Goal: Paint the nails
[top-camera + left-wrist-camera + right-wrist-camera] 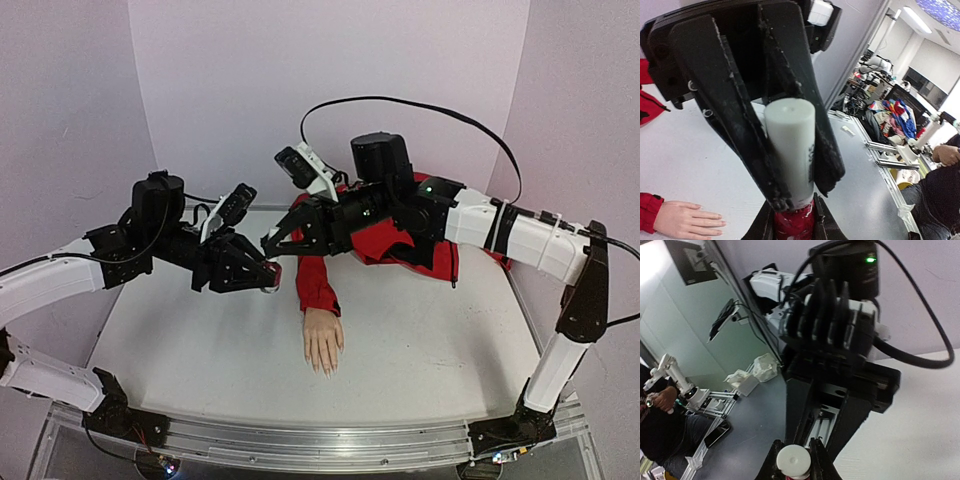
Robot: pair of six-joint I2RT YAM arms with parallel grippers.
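Left hand [268, 273] is closed on a small dark-red polish bottle [793, 224], held in the air above the worktop [430, 340]. Right hand [272, 247] meets it from the opposite side, jaws clamped on the bottle's white cap [789, 145]. The cap sits against the bottle neck, and the two hands are nearly tip to tip.

Mannequin hand [323, 340] lies flat on the worktop, fingers pointing toward the near edge. Its red sleeve [315, 282] runs back to a heap of red cloth under the right arm.

The nails [323, 367] are at the fingertips, resting on the worktop. They are clear of both hands and of the bottle, nearer the front edge. Nails look bare and natural-coloured.
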